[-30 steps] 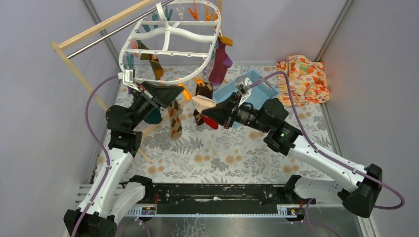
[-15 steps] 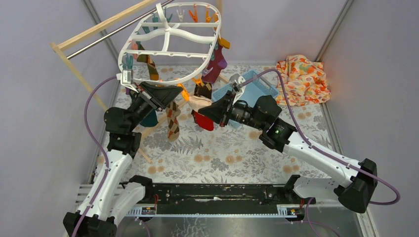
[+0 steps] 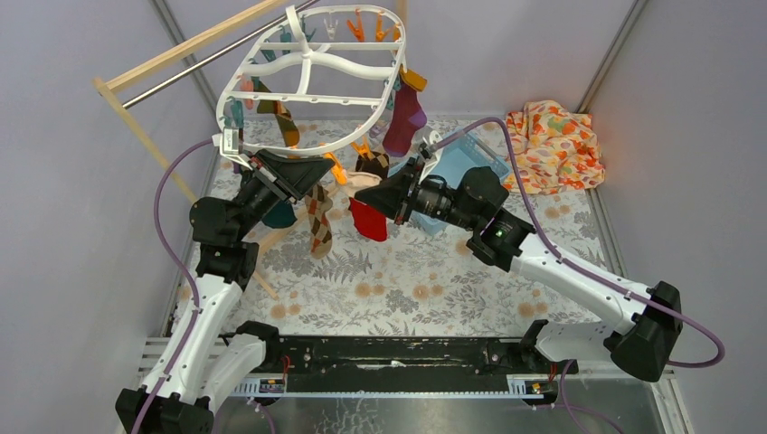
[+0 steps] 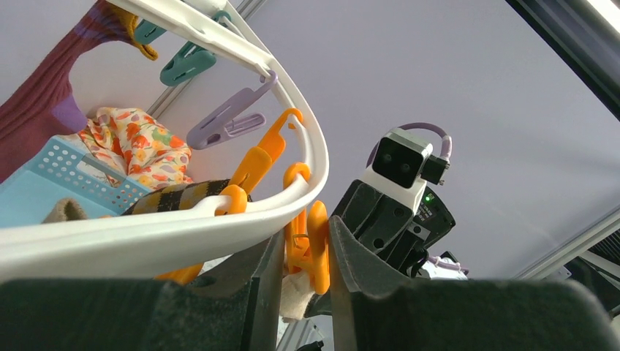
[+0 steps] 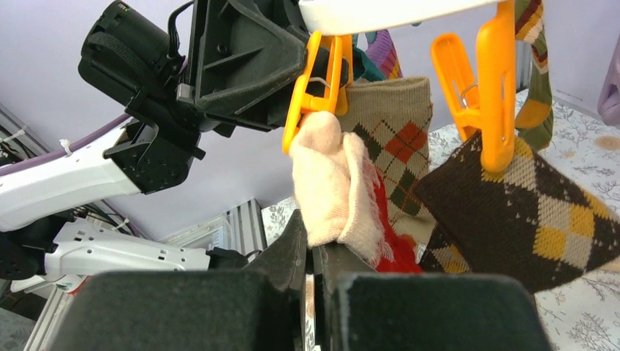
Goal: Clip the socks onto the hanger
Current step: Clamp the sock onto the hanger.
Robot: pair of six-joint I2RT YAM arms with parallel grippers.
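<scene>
The white hanger (image 3: 312, 81) hangs from the wooden rack, with argyle and maroon socks (image 3: 404, 117) pegged to it. My left gripper (image 3: 331, 172) is shut on an orange peg (image 4: 308, 241) under the hanger's rim (image 4: 183, 227). Its fingers (image 4: 267, 285) press the peg from both sides. My right gripper (image 5: 314, 252) is shut on the red sock with a cream cuff (image 5: 336, 183). It holds the cuff up against the tip of that orange peg (image 5: 318, 80). In the top view the red sock (image 3: 368, 219) dangles below the right gripper (image 3: 375, 194).
A second orange peg (image 5: 490, 88) holds a brown argyle sock (image 5: 526, 212) just right of the cuff, and a beige argyle sock (image 5: 387, 146) hangs behind. A blue basket (image 3: 466, 158) and an orange floral cloth (image 3: 553, 145) lie at the back right. The wooden rack (image 3: 154, 68) stands on the left.
My right arm has moved left and up, carrying the red sock to the orange peg in my left gripper. The hanger has swung slightly. The left gripper stayed on the peg.
</scene>
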